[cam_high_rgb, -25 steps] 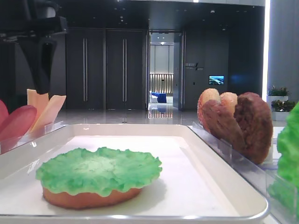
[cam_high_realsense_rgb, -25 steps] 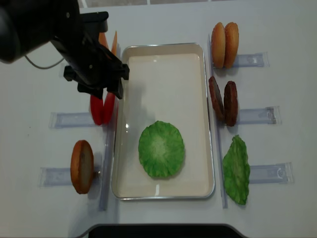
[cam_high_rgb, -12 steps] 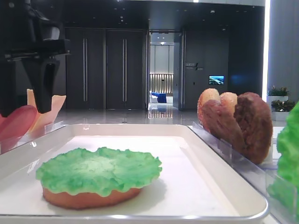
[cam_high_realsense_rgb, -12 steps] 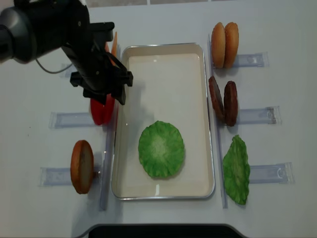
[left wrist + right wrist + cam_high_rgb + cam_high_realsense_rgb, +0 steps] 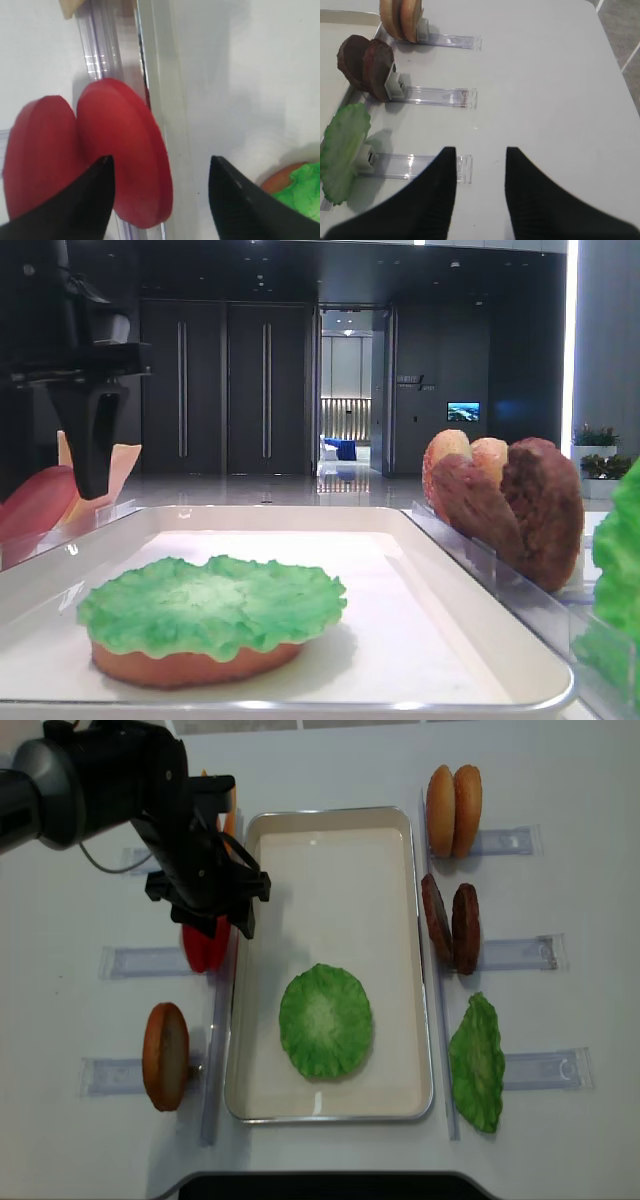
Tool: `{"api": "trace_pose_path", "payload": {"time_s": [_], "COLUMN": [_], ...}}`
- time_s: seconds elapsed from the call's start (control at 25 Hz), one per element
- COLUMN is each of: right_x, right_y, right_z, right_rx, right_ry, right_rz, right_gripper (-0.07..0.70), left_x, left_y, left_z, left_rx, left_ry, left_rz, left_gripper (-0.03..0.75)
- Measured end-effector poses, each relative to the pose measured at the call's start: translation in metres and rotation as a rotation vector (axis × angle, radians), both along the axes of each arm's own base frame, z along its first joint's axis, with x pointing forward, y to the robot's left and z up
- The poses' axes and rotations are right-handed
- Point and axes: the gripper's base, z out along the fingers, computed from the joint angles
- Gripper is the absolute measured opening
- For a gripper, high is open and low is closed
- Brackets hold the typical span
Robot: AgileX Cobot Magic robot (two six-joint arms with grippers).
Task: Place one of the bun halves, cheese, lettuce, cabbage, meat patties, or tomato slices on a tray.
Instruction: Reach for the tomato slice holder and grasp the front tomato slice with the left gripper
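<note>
The two tomato slices point(image 5: 120, 170) are smooth, glossy red discs standing on edge side by side in a clear holder point(image 5: 140, 961) on the bench point(image 5: 80, 1010), just left of the tray point(image 5: 330, 840). The left gripper point(image 5: 160, 200) hangs over them with its jaws spread wide, one finger in front of the slices and the other over the tray's floor; the nearer slice sits in the gap, with nothing clamped. On the white tray lies a ruffled green lettuce point(image 5: 326, 1021) leaf on top of a tan bun half point(image 5: 190, 665). Another bun half point(image 5: 166, 1056) stands on edge at the lower left, and thin orange cheese slices point(image 5: 105, 475) stand beyond the tomatoes. On the right side stand two more bun halves point(image 5: 453, 810), two dark brown patties point(image 5: 450, 928) and a second lettuce leaf point(image 5: 477, 1063). The right gripper point(image 5: 480, 170) hovers over bare bench near that leaf's holder, jaws apart and empty.
</note>
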Motion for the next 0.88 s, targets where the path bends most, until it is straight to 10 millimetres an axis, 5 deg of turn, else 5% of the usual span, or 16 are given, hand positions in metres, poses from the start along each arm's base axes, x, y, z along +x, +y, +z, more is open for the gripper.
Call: {"api": "trace_pose_path", "payload": {"time_s": [0.88], "right_x": [0.0000], "right_y": [0.0000], "right_z": [0.0000], "right_rx": [0.000], "right_ry": [0.000], "right_rz": [0.000], "right_gripper": [0.235], "left_x": [-0.0012], "left_y": [0.0021], "left_z": [-0.0004], "left_rx": [0.025], "left_ry": [0.012], "left_rz": [-0.011], "left_gripper": [0.400]}}
